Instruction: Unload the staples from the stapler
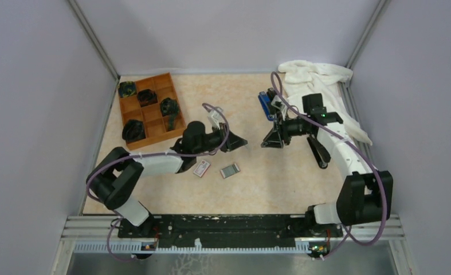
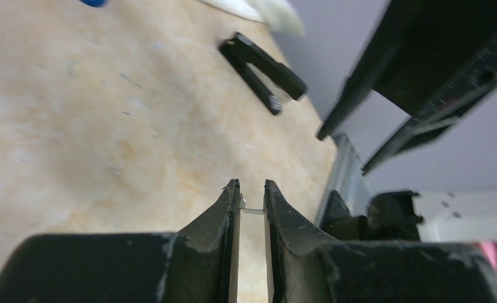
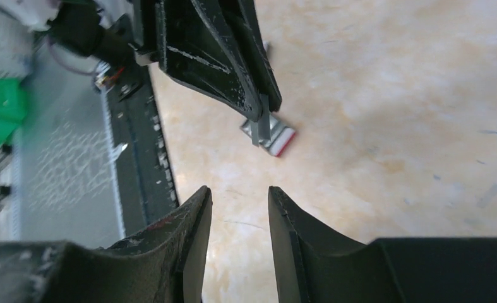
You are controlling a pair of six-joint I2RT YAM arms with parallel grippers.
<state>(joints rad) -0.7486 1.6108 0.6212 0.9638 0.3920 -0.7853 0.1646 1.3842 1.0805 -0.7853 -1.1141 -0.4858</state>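
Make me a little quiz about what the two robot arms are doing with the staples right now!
1. True or false: the left pincer is pinching the tiny silvery strip of joined staples.
2. Fill in the missing word: the right pincer has its fingers ___ and nothing sits between them.
3. Where is the slim black desk stapler?
A) in the right pincer
B) lying on the beige tabletop
C) in the left pincer

Key: 1 true; 2 open; 3 B.
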